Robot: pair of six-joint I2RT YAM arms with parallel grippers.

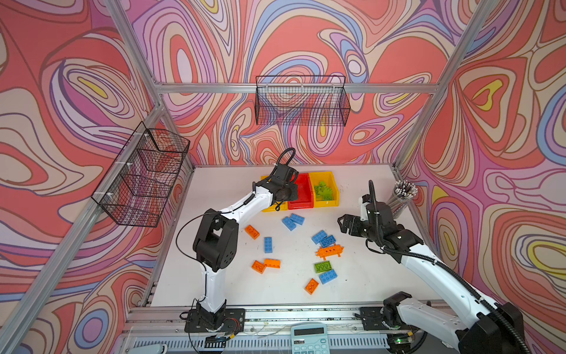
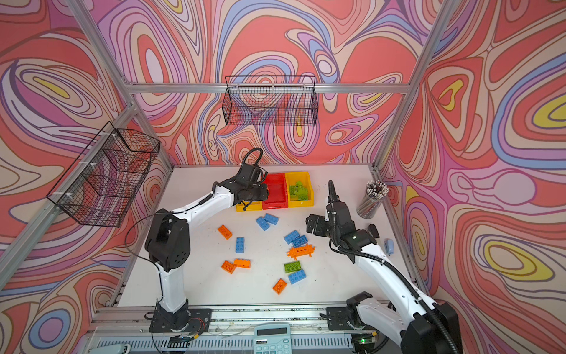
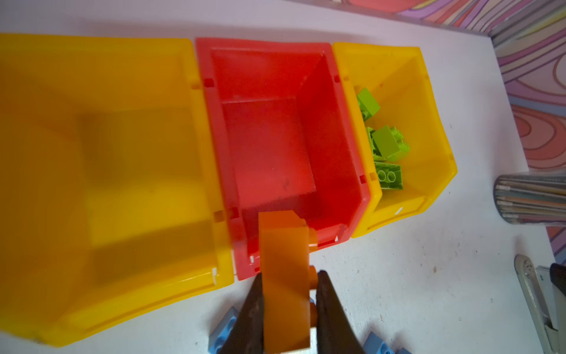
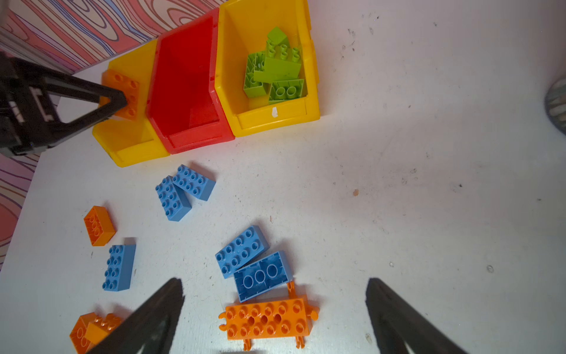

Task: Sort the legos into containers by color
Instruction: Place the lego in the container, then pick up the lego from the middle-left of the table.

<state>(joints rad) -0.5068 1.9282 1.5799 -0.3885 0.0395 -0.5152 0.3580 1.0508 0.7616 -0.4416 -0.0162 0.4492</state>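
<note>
My left gripper [image 3: 290, 274] is shut on an orange brick [image 3: 283, 260], held above the front of the left yellow bin [image 4: 128, 144] beside the red bin [image 1: 301, 190]. The red bin holds nothing. The right yellow bin [image 1: 333, 187] holds several lime green bricks [image 1: 323, 190]. Loose on the table lie blue bricks [image 1: 293, 221], orange bricks [image 1: 266, 265], one green brick [image 1: 322, 266] and a pronged orange piece [image 4: 266, 320]. My right gripper [image 1: 343, 223] hangs open above the table to the right of the pronged piece, holding nothing.
A cup of pencils [image 1: 402, 196] stands at the table's back right. A small stapler [image 2: 388, 246] lies by the right edge. Black wire baskets hang on the back wall [image 1: 301, 101] and on the left frame [image 1: 144, 177]. A calculator [image 1: 309, 338] sits at the front.
</note>
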